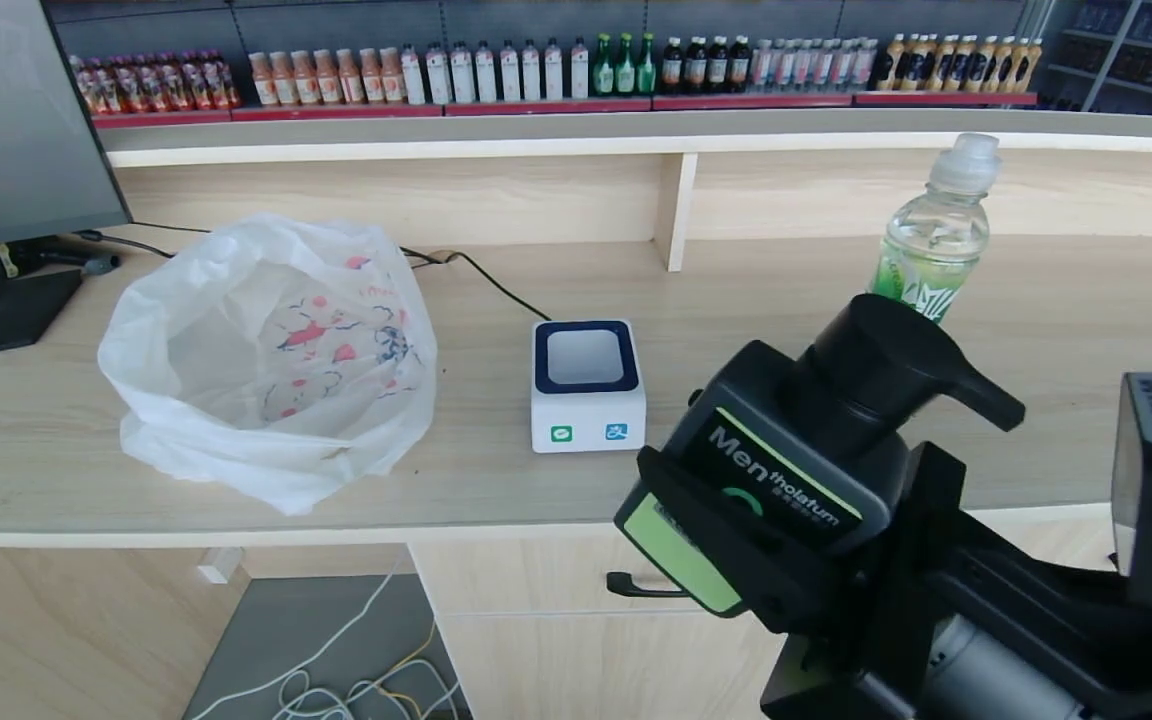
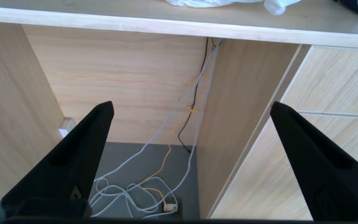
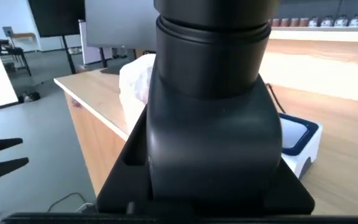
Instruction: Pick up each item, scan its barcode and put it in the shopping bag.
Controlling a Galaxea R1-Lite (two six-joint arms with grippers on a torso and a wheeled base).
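Behind the black pump bottle [image 1: 786,470], a water bottle [image 1: 936,235], base hidden.

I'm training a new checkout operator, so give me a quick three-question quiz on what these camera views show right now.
1. True or false: the black pump bottle already lies in the shopping bag.
2. What sits on the counter between the bag and the water bottle? A) scanner B) keyboard C) basket
3. Fill in: the jaws of the left gripper are ____.
Key: 1 false, the right gripper holds it; 2 A; 3 open.
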